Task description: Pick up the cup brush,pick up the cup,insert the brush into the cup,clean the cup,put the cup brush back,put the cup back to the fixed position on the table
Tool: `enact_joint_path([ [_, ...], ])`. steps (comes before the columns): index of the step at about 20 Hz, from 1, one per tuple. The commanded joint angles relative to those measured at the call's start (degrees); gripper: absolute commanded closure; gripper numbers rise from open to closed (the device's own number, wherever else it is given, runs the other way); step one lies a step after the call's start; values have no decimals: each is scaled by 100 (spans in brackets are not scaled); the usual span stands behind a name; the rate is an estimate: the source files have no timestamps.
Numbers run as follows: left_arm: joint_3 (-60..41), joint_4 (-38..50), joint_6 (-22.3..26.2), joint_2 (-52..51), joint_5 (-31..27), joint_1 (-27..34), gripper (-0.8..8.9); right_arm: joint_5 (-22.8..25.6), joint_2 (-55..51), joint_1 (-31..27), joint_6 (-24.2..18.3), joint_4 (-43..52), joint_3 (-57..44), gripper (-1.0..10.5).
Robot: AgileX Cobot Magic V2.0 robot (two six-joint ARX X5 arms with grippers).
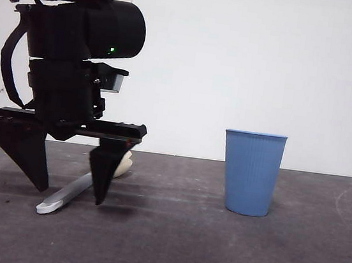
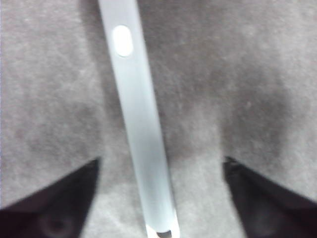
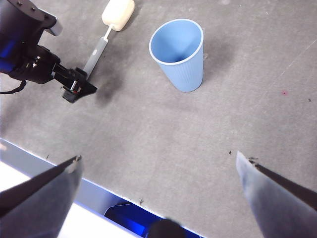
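My left gripper (image 1: 69, 189) is low over the table (image 1: 168, 246), jaws spread wide and straddling the grey handle of the cup brush (image 1: 65, 198). In the left wrist view the handle (image 2: 141, 129) runs between my two jaws with clear table showing on either side; neither jaw touches it. Nothing is gripped.

The cup brush lies flat on the table. Its cream sponge head (image 3: 118, 14) points away from my jaws, and its looped tip sits at the near end in the front view.

The cup (image 1: 252, 173) stands upright on the table, well apart from the brush, mouth up and interior bare (image 3: 177, 42).

My right gripper (image 3: 158, 193) waits high above the table, jaws apart and holding nothing.

Status, as I judge it:
- Step 1, pick up the cup brush: in hand, not complete. The jaws are placed for the grasp but not closed.
- Pick up the cup: not started.
- Insert, clean, return brush, return cup: not started.

Next requirement, in my judgement: close the left jaws squarely on the handle, then lift
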Motion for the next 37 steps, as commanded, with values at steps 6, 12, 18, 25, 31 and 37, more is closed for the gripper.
enact_joint_path([
  [6,-26,33,-70,20,136,11,828,13,-13,7,42,72,15,349],
  [12,-24,-9,-7,-26,146,96,822,11,-13,7,42,74,15,349],
  [18,-20,-37,173,-605,162,267,822,7,-13,7,20,92,15,349],
  [25,-20,-400,798,-1707,525,310,822,-26,407,11,59,317,9,350],
  [31,-20,-669,1034,-3126,748,310,822,-584,686,15,92,1390,-844,352],
  [37,-20,-1307,1154,-4264,748,310,822,-601,651,105,645,2898,-2247,351],
])
